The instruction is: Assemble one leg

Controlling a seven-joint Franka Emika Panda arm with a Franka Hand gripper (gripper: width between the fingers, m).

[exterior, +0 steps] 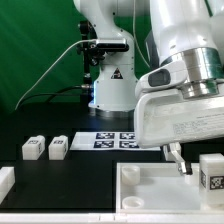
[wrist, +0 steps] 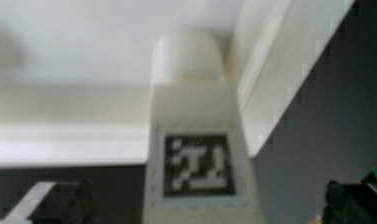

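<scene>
One leg point(exterior: 211, 172), a small white post with a black-and-white tag, stands on the white tray-like tabletop point(exterior: 150, 192) near its corner at the exterior view's right. In the wrist view the leg point(wrist: 199, 120) fills the middle, tag facing the camera, its far end against the tabletop's inner face point(wrist: 78, 90) beside a raised wall. My gripper point(exterior: 186, 160) hangs just above the tabletop beside the leg. It is open point(wrist: 203, 212), with the dark fingertips point(wrist: 39, 205) wide apart on either side of the leg and not touching it.
Two more legs point(exterior: 33, 148) point(exterior: 58, 147) lie on the black table at the exterior view's left. The marker board point(exterior: 115, 140) lies behind the tabletop. Another white part point(exterior: 5, 181) shows at the left edge. The arm's base point(exterior: 108, 70) stands at the back.
</scene>
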